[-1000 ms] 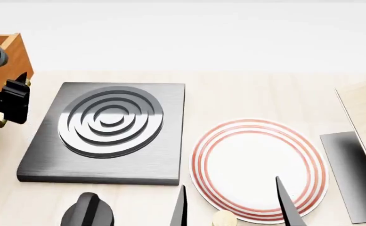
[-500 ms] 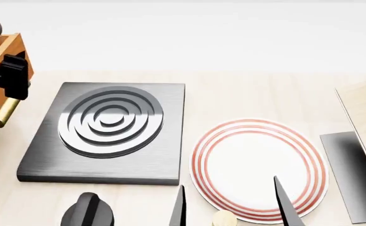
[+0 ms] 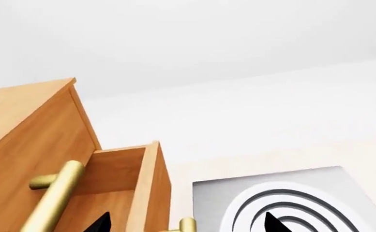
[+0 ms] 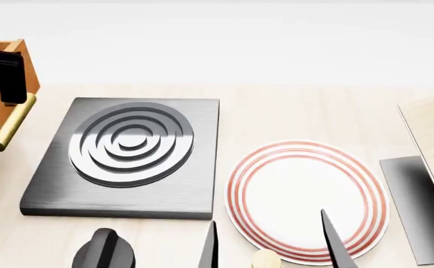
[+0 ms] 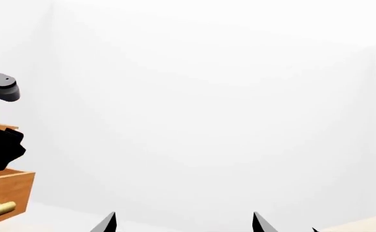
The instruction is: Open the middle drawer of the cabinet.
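Pale wood tabletop (image 4: 291,111) with the cabinet (image 3: 26,130) at its far left, drawer (image 3: 145,188) already pulled out, left gripper (image 4: 8,78) spread and empty above the handle (image 4: 8,128), right gripper (image 4: 269,245) wide open, so I'd say just back off.

left gripper (image 4: 6,75): blocky matte black | right gripper (image 4: 269,243): thin black pointed fingers

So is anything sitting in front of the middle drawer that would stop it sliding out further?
Nothing visible blocks it. The middle drawer is already pulled out, and the hotplate lies on the table beside its path, apart from the brass handle.
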{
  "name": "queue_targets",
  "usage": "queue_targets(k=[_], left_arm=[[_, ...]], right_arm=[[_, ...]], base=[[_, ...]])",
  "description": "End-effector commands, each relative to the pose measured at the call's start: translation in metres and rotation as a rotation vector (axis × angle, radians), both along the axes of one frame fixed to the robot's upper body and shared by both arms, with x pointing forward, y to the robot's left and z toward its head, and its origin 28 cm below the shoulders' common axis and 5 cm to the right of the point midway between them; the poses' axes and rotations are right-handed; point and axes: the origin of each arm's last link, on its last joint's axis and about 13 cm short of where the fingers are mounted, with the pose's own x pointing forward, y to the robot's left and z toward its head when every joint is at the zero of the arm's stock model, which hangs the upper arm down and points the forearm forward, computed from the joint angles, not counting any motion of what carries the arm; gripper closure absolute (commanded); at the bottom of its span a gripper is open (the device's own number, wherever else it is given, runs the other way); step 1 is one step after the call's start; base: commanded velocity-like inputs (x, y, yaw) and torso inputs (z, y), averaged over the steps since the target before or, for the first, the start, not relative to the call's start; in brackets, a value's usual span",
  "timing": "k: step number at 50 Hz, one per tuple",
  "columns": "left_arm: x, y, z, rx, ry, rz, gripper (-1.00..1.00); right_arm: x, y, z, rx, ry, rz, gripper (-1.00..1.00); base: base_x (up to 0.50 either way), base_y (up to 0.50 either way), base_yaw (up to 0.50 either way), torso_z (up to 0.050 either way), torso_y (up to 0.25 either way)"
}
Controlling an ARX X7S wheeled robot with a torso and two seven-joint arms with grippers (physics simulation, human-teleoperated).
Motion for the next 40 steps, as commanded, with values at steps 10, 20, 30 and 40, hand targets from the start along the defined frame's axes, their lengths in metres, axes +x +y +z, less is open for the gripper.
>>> queue_targets(k=[10, 20, 30, 40], left_arm=[[0.018, 0.001, -0.001, -0.055, 0.018, 0.013, -1.00], [0.025, 0.001, -0.004, -0.058, 0.030, 0.015, -1.00], [0.031, 0.004, -0.007, -0.058, 0.050, 0.043, -1.00], [0.036, 0.007, -0.012, -0.050, 0.088, 0.066, -1.00]], right_arm=[[0.004, -0.001, -0.001, -0.012, 0.000, -0.007, -1.00], [0.005, -0.001, -0.002, -0.016, 0.006, -0.004, -1.00], [0.004, -0.001, -0.001, -0.019, 0.006, -0.004, -1.00], [0.004, 0.000, -0.003, -0.023, 0.009, -0.001, -1.00]], base=[[0.00, 0.00, 0.00, 0.000, 0.000], [0.00, 0.00, 0.00, 0.000, 0.000], [0.00, 0.00, 0.00, 0.000, 0.000], [0.00, 0.00, 0.00, 0.000, 0.000]])
